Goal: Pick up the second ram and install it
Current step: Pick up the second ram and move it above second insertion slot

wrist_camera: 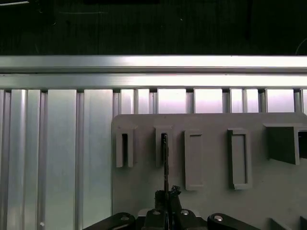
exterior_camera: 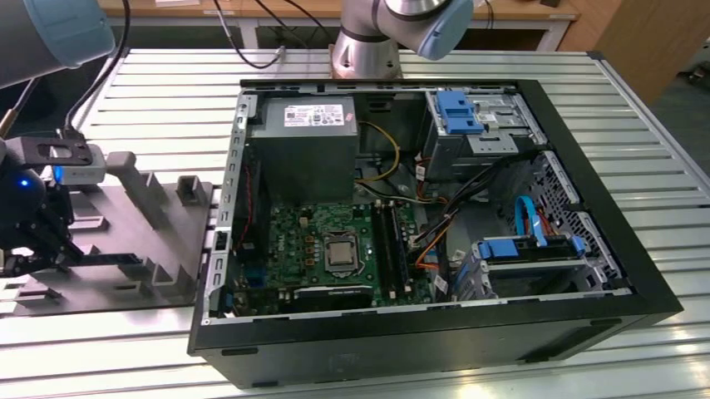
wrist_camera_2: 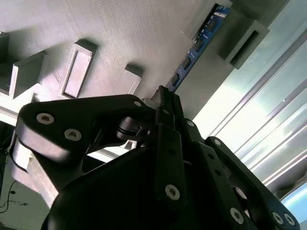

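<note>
Second wrist view gives me the clearest look: the tool [wrist_camera_2: 167,96] is pinching the second ram [wrist_camera_2: 199,40] by one end, and the blue-green board runs on edge from there out to an upright slotted block of the grey fixture tray [wrist_camera_2: 120,28]. On the exterior view I see the tool low over that tray at the view's left, on the slatted bench [exterior_camera: 155,108], well apart from the open computer case [exterior_camera: 654,274] and its motherboard [exterior_camera: 322,233].

Blue, seemingly dark-chipped second ram [wrist_camera_2: 197,42]; grey fixture tray [wrist_camera_2: 120,28]
</note>
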Motion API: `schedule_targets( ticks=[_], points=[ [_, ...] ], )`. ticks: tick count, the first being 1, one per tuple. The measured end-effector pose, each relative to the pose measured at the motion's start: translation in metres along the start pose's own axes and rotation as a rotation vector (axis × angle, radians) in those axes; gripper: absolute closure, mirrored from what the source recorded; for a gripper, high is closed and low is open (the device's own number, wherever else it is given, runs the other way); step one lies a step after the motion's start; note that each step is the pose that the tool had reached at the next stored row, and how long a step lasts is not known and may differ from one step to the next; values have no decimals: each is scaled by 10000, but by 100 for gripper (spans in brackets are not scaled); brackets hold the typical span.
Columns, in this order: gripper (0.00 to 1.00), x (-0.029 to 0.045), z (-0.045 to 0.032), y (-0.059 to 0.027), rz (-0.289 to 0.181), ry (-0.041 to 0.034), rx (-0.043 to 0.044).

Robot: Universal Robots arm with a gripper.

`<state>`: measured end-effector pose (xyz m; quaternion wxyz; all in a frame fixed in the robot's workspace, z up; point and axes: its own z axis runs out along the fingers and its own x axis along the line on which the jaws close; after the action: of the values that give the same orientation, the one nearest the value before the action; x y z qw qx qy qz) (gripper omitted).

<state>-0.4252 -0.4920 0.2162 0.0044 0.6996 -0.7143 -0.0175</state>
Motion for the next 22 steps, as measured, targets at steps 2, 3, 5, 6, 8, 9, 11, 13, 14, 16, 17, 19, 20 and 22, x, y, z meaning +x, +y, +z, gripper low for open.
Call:
schedule_targets(
  ticks=[2, 3, 5, 6, 8, 9, 11, 13, 14, 16, 17, 19, 20, 22],
  points=[
    [87, 0, -24, 1, 0, 1, -1],
    [87, -1, -37, 1, 0, 0, 0],
    [87, -1, -61, 2, 0, 0, 0],
    [87, -1, -73, 2, 0, 0, 0],
    [87, -2, -101, 3, 0, 1, 0],
    [87, -2, -114, 4, 0, 0, 0],
    [87, -2, -144, 5, 0, 1, -1],
    [87, -3, -176, 6, 0, 1, 0],
    [87, -3, -193, 6, 0, 0, 0],
    [87, -4, -235, 7, -1, 0, 0],
    [87, -5, -255, 8, -1, 1, 0],
    [87, -6, -297, 9, -1, 0, 0],
    [87, -6, -319, 10, -1, 0, 0],
    [87, -7, -364, 11, 0, 0, 0]
  ],
)
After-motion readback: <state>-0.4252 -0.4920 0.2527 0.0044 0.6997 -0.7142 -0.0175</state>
